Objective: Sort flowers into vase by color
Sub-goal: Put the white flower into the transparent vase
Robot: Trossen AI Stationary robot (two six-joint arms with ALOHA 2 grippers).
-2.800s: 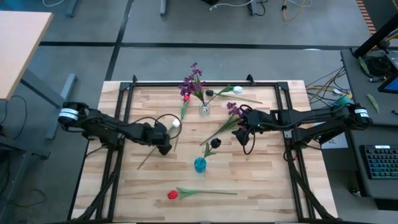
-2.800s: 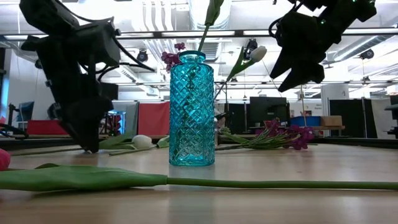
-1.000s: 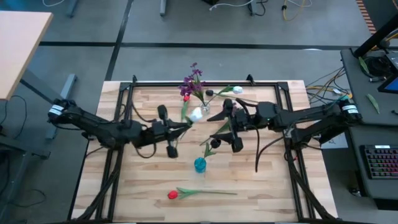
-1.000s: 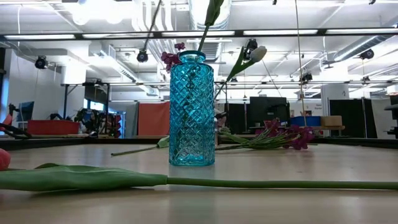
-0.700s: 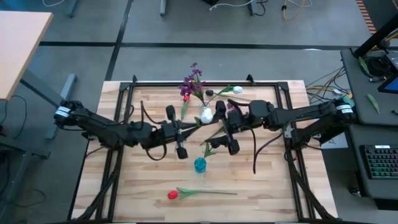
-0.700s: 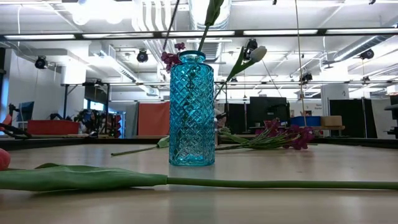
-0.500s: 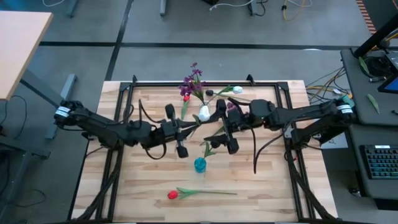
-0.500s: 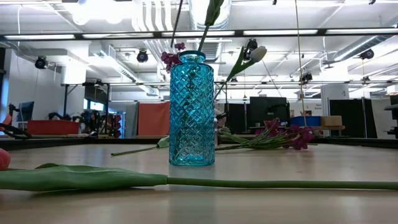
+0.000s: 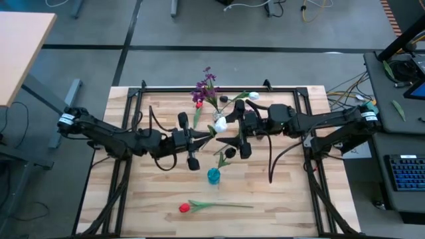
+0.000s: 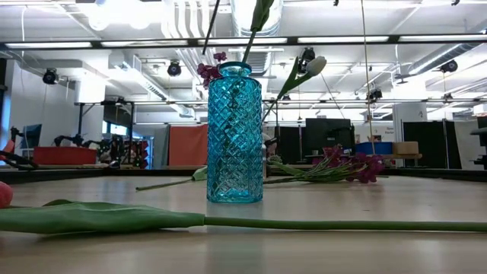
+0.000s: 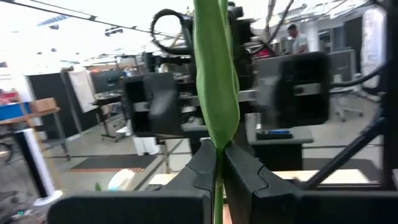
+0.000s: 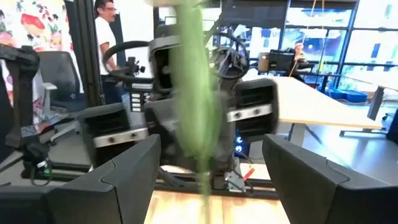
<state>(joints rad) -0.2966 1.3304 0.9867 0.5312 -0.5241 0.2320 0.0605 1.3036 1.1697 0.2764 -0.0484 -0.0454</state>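
Two vases on the table (image 9: 285, 199): a blue vase (image 9: 213, 175) near the middle and a clear vase (image 9: 218, 118) beyond it, toward the far edge. The blue vase holds 1 green stem with a leaf; I can't tell what head it carries. The clear vase holds 1 purple cluster (image 9: 206, 83) and 1 white bud.

Flowers lying loose, 4 counted:
- 1 red tulip (image 9: 184, 208) flat on the wood on the near side of the blue vase, stem running off to the right.
- 1 small red head and 1 near-black bloom (image 9: 224, 99), both beyond the blue vase, close by the clear vase.
- 1 more purple cluster (image 10: 351, 166), seen in the low view behind and to the right of the blue vase.

One more flower is up in the air: a white-headed flower (image 9: 220, 123), above and beyond the blue vase, its head close by the clear vase.

Left gripper (image 9: 198, 137) sits beyond the blue vase and a bit to the left. Its fingers (image 11: 249, 177) are clenched on that flower's green stem, and a broad leaf stands up between them in the wrist view.

Right gripper (image 9: 234, 135) faces it, beyond the blue vase and a bit to the right. Its jaws are spread wide. A blurred green stem hangs between them, apart from both fingers (image 12: 118, 180); I can't tell for sure which flower it belongs to.

A person (image 12: 106, 37) stands in the room behind.
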